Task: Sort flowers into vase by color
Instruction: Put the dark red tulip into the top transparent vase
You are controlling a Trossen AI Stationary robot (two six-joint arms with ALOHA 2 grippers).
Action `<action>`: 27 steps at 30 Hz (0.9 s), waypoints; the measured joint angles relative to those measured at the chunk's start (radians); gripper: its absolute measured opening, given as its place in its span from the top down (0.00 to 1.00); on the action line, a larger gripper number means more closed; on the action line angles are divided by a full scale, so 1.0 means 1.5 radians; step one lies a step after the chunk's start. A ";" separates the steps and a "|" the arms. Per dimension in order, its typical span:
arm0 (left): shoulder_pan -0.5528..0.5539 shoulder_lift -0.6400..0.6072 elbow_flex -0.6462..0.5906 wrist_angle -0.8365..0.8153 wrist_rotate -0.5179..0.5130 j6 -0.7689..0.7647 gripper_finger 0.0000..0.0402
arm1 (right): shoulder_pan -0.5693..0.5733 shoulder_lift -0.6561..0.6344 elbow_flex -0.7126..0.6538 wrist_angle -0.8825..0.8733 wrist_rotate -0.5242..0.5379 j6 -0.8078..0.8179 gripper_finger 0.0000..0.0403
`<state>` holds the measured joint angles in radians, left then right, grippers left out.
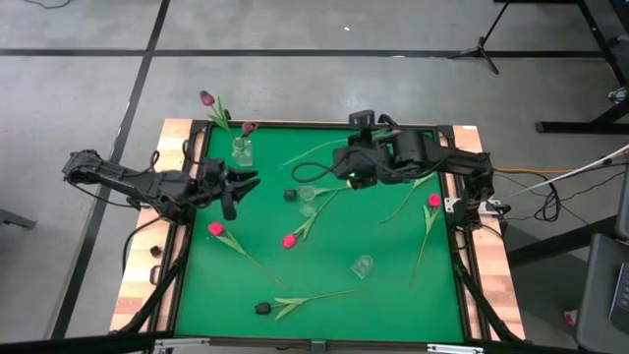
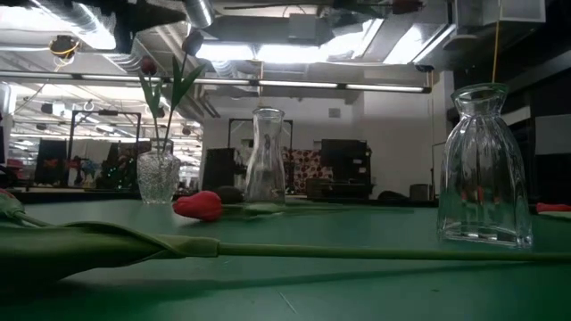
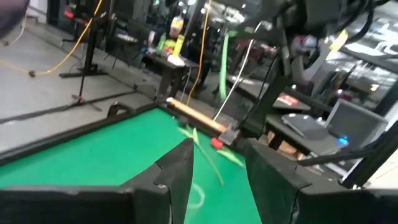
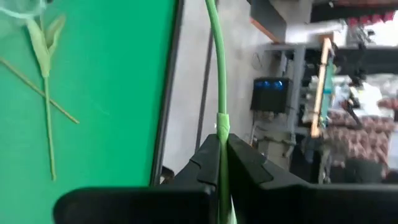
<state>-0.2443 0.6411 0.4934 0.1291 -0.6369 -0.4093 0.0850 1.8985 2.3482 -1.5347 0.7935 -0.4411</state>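
Pinching a thin green stem (image 4: 219,93) between pressed-together fingers, the right gripper (image 1: 346,169) is hovering over the far middle of the green table (image 1: 393,295), the flower trailing toward the far edge. Left gripper (image 1: 236,187) is waiting with fingers spread above the left edge, near the vase (image 1: 242,150) already holding two dark tulips at the far left. Other flowers are lying scattered: pink-red heads (image 1: 290,240) mid-table, one by the right edge, a dark one near the front edge. These stems are probably light and whippy, so gripping mid-stem, clear of leaves, seems wisest; glass vases are fragile and tip easily. Open room is lying toward the front right corner.
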 joint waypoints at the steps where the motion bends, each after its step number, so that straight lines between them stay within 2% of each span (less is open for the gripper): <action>1: 0.000 0.000 0.000 0.009 0.008 0.005 0.65 | 0.002 0.000 0.000 0.006 -0.010 -0.018 0.95; 7: 0.000 0.000 0.001 0.027 0.143 0.000 0.65 | 0.037 0.025 0.000 0.034 -0.045 -0.155 0.95; 13: 0.018 0.015 0.027 -0.021 0.285 -0.040 0.65 | 0.084 0.072 0.000 0.111 0.001 -0.294 0.95; 19: 0.050 0.059 0.081 -0.070 0.436 -0.058 0.65 | 0.117 0.115 -0.001 0.187 0.018 -0.425 0.95; 24: 0.079 0.109 0.112 -0.119 0.487 -0.059 0.65 | 0.145 0.134 -0.001 0.265 0.018 -0.522 0.95; 27: 0.099 0.142 0.113 -0.120 0.541 -0.071 0.65 | 0.159 0.134 -0.001 0.311 0.010 -0.563 0.95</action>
<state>-0.0959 0.8535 0.6624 -0.0512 0.1753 -0.5154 0.3239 2.0991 2.3470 -1.0683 0.8090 -1.2854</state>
